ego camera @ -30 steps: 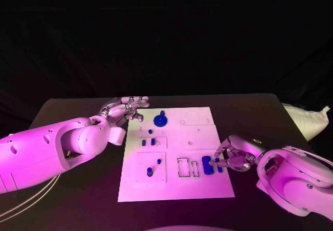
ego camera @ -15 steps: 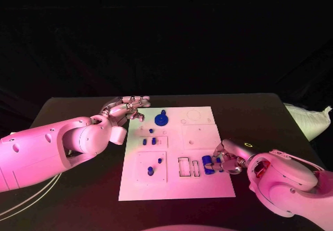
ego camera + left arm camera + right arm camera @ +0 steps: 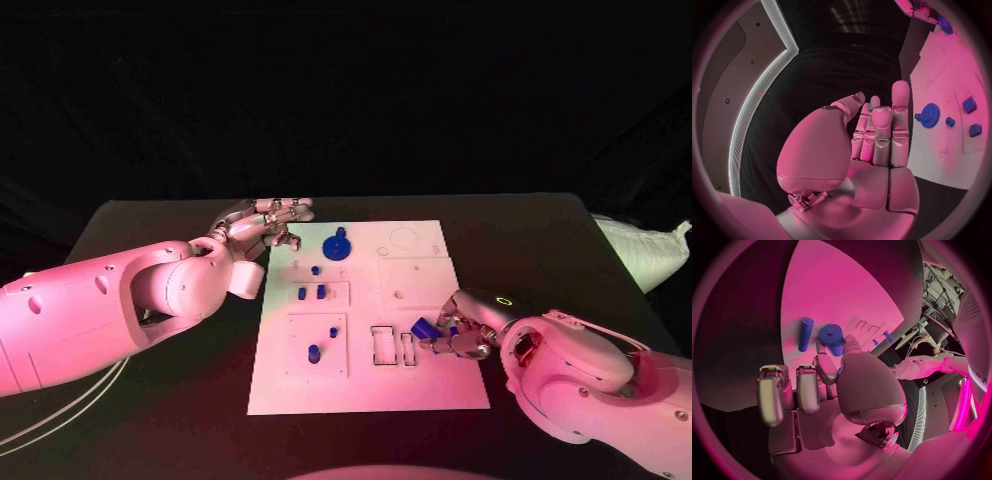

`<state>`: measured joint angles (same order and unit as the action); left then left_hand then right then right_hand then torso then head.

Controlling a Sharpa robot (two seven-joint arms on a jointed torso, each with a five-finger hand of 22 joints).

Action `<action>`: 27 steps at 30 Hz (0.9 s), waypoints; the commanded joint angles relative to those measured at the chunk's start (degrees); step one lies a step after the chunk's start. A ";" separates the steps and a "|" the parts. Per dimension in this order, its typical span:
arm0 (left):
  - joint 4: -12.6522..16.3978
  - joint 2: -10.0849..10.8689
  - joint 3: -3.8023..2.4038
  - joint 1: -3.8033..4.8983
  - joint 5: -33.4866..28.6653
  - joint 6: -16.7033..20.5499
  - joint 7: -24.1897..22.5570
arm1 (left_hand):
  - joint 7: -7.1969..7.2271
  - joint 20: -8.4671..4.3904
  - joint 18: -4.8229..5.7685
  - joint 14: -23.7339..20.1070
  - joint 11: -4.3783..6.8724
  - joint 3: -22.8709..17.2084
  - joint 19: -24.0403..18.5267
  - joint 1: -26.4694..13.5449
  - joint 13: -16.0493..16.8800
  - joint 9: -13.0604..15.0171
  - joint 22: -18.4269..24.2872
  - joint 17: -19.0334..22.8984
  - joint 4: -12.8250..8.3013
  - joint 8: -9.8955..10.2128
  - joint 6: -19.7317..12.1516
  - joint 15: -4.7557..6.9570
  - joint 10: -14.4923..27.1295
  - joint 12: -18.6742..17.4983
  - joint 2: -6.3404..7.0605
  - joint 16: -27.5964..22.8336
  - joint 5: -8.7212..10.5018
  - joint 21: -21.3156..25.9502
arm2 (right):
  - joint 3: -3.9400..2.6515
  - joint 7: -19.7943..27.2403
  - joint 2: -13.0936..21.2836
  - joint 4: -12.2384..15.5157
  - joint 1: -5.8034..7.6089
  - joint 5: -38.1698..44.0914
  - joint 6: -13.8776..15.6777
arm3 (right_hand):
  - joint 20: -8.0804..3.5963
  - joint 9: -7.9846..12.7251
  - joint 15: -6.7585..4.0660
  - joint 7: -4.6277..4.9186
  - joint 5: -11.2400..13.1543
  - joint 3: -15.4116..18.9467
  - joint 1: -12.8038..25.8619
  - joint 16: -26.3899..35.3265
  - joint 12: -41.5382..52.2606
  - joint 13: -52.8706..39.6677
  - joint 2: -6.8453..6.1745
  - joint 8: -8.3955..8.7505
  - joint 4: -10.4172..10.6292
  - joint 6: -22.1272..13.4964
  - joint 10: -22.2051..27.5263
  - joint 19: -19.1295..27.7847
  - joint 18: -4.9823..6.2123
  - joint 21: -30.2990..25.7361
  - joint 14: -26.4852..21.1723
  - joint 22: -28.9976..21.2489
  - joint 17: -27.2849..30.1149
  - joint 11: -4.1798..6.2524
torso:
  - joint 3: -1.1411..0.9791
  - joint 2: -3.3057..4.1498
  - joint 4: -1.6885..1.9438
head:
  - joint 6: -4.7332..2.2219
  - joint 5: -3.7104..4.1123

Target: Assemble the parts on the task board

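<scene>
Right hand [image 3: 832, 390] pinches blue cylinder [image 3: 832, 337], second cylinder [image 3: 805, 333] beside.

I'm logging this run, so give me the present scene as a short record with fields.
surface: black table
board: white task board, flat at the table's middle
left hand: beside the board's far left corner, fingers straight, holding nothing
right hand: at the board's right edge, fingers on a blue cylinder
nearby part: blue gear on the board's far end
off board: pale bag at the table's right edge
</scene>
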<state>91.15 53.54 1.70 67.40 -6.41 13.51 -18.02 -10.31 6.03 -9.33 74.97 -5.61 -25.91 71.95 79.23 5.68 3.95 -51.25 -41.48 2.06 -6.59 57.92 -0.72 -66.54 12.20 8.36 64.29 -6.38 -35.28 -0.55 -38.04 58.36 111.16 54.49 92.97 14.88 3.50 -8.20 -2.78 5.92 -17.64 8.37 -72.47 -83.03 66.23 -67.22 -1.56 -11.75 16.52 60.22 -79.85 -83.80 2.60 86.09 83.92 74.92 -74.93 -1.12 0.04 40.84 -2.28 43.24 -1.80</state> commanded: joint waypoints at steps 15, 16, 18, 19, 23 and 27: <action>0.15 0.08 -0.03 -0.07 -0.16 -1.30 -0.24 | 0.05 0.28 -0.76 -0.51 0.03 0.37 -0.29 0.03 0.09 -0.02 0.14 0.09 0.05 -0.27 -0.28 0.07 0.33 0.36 -0.65 -0.01 -0.13 0.33 | 0.07 -0.15 -0.18 0.25 -1.31 1.54 4.83 | -0.58 -2.22 -1.04 -1.77 -1.26 -1.69 -5.93 -0.80 3.23 -4.15 4.04 -2.77 -1.04 3.27 -2.05 -2.18 -1.18 0.57 3.76 10.20 -1.50 1.39 | -0.09 -0.01 -0.12 | -0.12 -0.17; 0.13 0.09 -0.03 -0.08 -0.16 -1.31 -0.24 | 0.05 0.28 -0.76 -0.51 0.03 0.37 -0.29 0.03 0.09 -0.02 0.14 0.09 0.05 -0.27 -0.28 0.07 0.33 0.36 -0.65 -0.01 -0.13 0.33 | -0.05 0.12 0.04 0.67 -1.30 1.30 5.98 | -0.64 -2.36 -1.09 -1.84 -1.28 -1.70 -5.92 -0.81 3.31 -4.28 4.11 -2.89 -0.93 3.42 -2.12 -2.22 -1.19 0.60 3.77 10.25 -1.53 1.45 | -0.09 -0.02 -0.13 | -0.12 -0.18; 0.11 0.09 -0.03 -0.11 -0.16 -1.32 -0.25 | 0.05 0.28 -0.76 -0.51 0.03 0.37 -0.29 0.03 0.09 -0.02 0.14 0.09 0.05 -0.27 -0.28 0.07 0.33 0.36 -0.65 -0.01 -0.13 0.33 | -0.31 0.67 0.42 1.59 -1.24 0.66 8.20 | -0.81 -2.76 -1.26 -2.02 -1.66 -1.59 -5.41 -0.90 3.69 -4.78 4.42 -3.13 -0.31 3.71 -2.41 -2.38 -1.25 0.73 3.80 10.44 -1.72 1.59 | -0.08 -0.05 -0.13 | -0.16 -0.09; 0.10 0.09 -0.03 -0.13 -0.16 -1.33 -0.25 | 0.05 0.28 -0.76 -0.51 0.03 0.37 -0.29 0.03 0.09 -0.02 0.14 0.09 0.05 -0.27 -0.28 0.07 0.33 0.36 -0.65 -0.01 -0.13 0.33 | -0.44 0.92 0.56 2.07 -1.19 0.30 9.14 | -0.88 -2.95 -1.32 -2.09 -2.09 -1.51 -5.10 -0.96 3.91 -5.06 4.57 -3.21 -0.08 3.79 -2.57 -2.49 -1.28 0.82 3.83 10.58 -1.84 1.66 | -0.06 -0.06 -0.13 | -0.21 -0.03; 0.07 0.01 -0.03 -0.19 -0.16 -1.38 -0.28 | 0.05 0.28 -0.76 -0.51 0.03 0.37 -0.29 0.03 0.09 -0.02 0.14 0.09 0.05 -0.27 -0.28 0.07 0.33 0.36 -0.65 -0.01 -0.13 0.33 | -0.78 1.44 0.72 3.66 -0.87 -1.24 11.00 | -1.07 -3.54 -1.46 -2.21 -3.59 -1.17 -4.09 -1.05 4.14 -5.57 4.85 -3.33 0.11 3.83 -2.84 -2.72 -1.36 1.01 3.87 10.86 -2.05 1.80 | -0.07 0.00 -0.02 | -0.32 0.09; 0.07 -0.04 -0.03 -0.24 -0.16 -1.39 -0.29 | 0.05 0.28 -0.76 -0.51 0.03 0.37 -0.29 0.03 0.09 -0.02 0.14 0.09 0.05 -0.27 -0.28 0.07 0.33 0.36 -0.65 -0.01 -0.13 0.33 | -0.91 1.46 0.37 4.18 -0.67 -3.27 10.50 | -1.11 -3.70 -1.48 -2.24 -3.97 -1.05 -3.92 -1.06 4.09 -5.63 4.80 -3.33 0.07 3.77 -2.85 -2.73 -1.37 1.02 3.87 10.87 -2.07 1.83 | -0.03 0.05 0.07 | -0.29 0.07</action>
<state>91.13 53.58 1.70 67.18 -6.41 13.29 -17.98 -10.31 6.03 -9.33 74.97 -5.61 -25.91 71.95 79.23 5.71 3.95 -51.16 -41.45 2.06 -6.59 57.92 -0.72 -66.54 12.20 8.36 64.29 -6.38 -35.28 -1.45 -37.40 58.88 115.15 53.81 92.11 23.49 2.86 -9.84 -3.80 4.89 -21.31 7.03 -74.74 -83.82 68.60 -69.72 1.31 -14.87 16.46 62.45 -80.63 -84.00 1.94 86.75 83.93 74.90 -74.91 -1.05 -0.03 40.82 -2.30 42.92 -1.72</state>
